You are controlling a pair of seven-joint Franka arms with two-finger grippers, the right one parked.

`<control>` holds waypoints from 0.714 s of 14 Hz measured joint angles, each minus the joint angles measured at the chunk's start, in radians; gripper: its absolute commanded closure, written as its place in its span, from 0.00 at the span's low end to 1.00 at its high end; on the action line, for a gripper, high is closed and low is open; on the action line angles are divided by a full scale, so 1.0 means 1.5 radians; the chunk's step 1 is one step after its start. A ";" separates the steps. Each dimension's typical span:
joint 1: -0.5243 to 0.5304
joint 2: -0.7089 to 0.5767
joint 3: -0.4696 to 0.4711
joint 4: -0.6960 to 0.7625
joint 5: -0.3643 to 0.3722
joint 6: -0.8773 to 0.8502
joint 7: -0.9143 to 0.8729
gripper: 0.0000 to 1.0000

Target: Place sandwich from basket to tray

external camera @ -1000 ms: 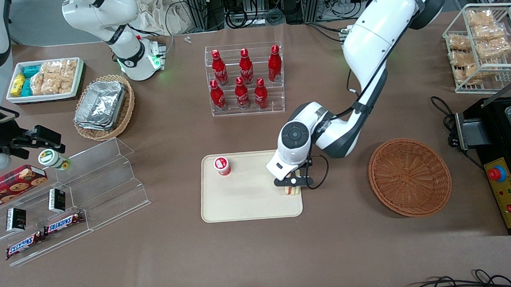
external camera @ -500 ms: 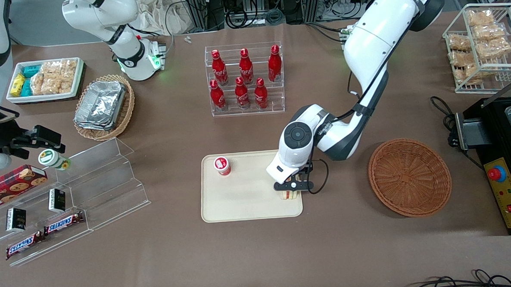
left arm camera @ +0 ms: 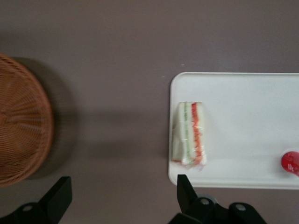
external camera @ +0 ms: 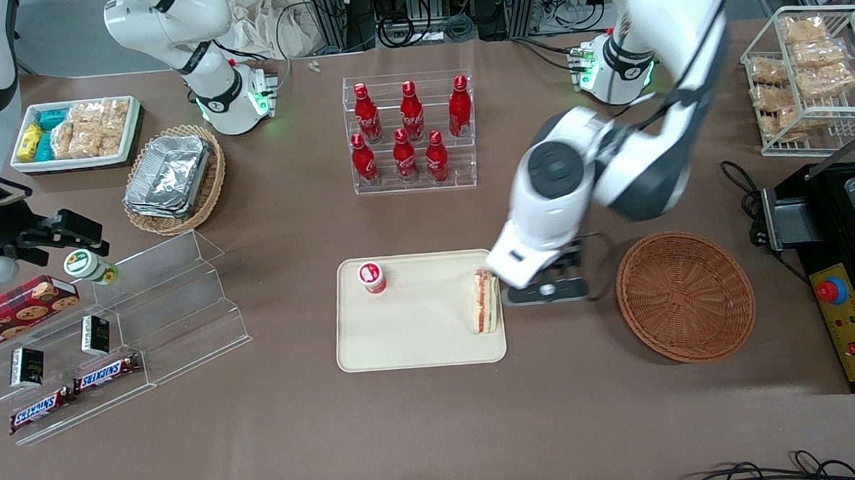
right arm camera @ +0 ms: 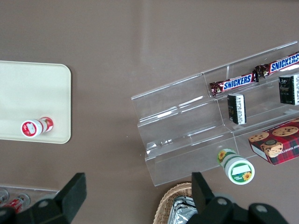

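Note:
The sandwich lies on the cream tray, at the tray's edge nearest the basket; its red and green filling faces up. It also shows in the left wrist view on the tray. The reddish-brown wicker basket stands empty toward the working arm's end; it also shows in the left wrist view. My left gripper is open and empty, raised above the bare table between tray and basket.
A small red-and-white capped bottle stands on the tray. A clear rack of red cola bottles stands farther from the front camera. A black machine with a red button is beside the basket.
My gripper let go of the sandwich, rose and moved off the tray toward the basket. The sandwich stays lying on the tray.

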 measured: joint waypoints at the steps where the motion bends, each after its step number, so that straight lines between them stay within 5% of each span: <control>1: 0.026 -0.023 0.000 0.000 -0.024 -0.020 0.038 0.00; 7: 0.126 -0.120 0.007 0.001 -0.090 -0.175 0.215 0.00; 10: 0.130 -0.194 0.092 0.000 -0.104 -0.284 0.321 0.00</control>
